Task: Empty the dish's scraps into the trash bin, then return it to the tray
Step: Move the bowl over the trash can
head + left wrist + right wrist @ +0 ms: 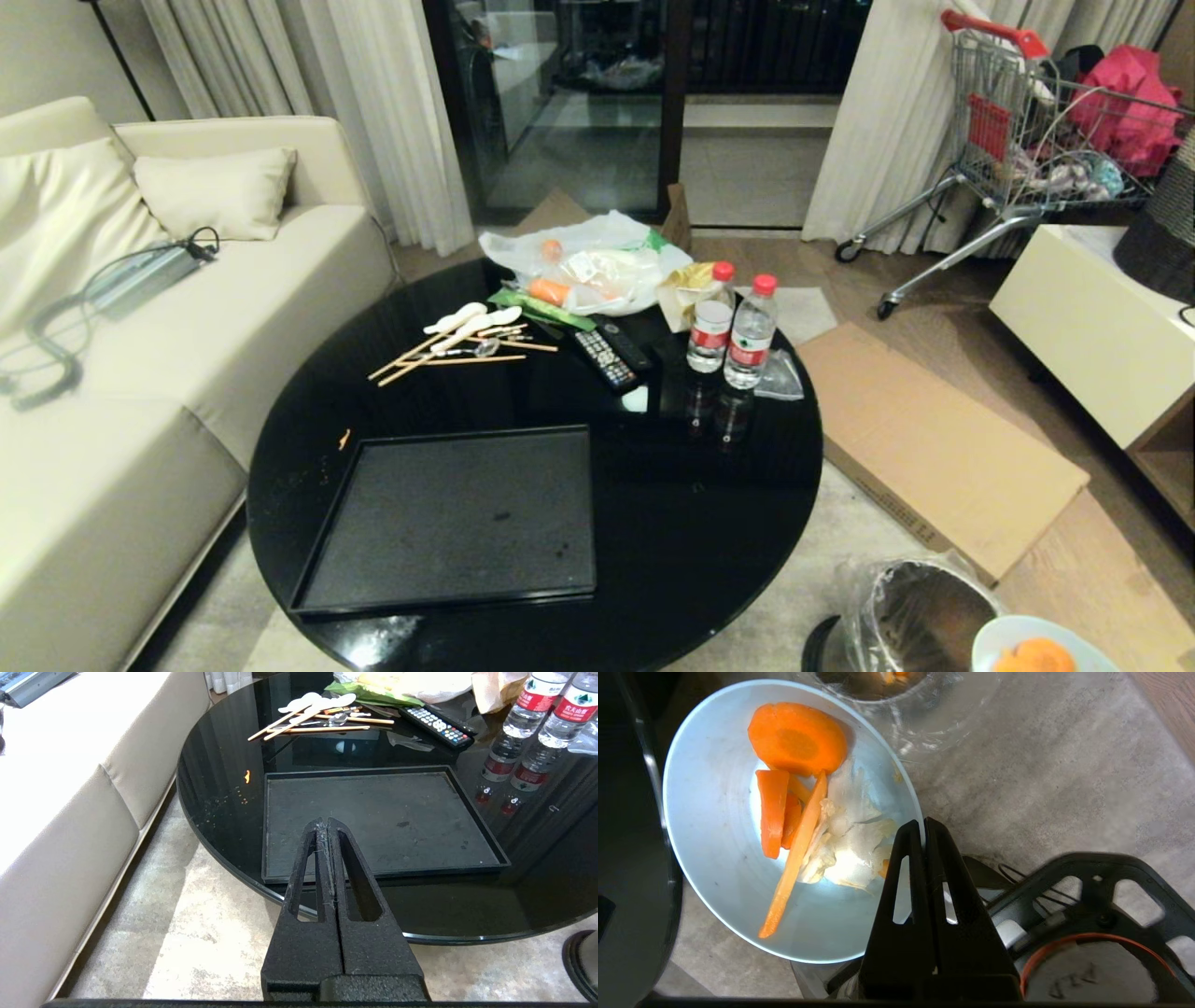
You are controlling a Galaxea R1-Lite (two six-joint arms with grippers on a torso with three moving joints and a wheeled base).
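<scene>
Emptying step under way. Right gripper (pixel 923 826) clamped on rim of small pale blue bowl (pixel 714 812), carrot scraps (pixel 796 737) inside, beside silvery lined bin (pixel 920 611) at 5 o'clock of black round table (pixel 709 523). Next: tip over bin. Black rectangular tray (pixel 457 513) waiting. Left gripper (pixel 325 823) parked, closed, holding nothing.

tray (pixel 448 523) on table (pixel 709 523) | bin (pixel 920 621) on floor, right | dish (pixel 1004 639) beside bin

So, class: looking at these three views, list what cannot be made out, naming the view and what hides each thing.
- Right gripper: absent from the head view; only the right wrist view shows it, shut on the dish rim.
- Dish: cut off by the head view's bottom edge.
- Trash bin: its base is cut off in the head view; in the right wrist view only its rim shows.
- Left gripper: head view misses it.
- Bottle labels: too small to read.
</scene>
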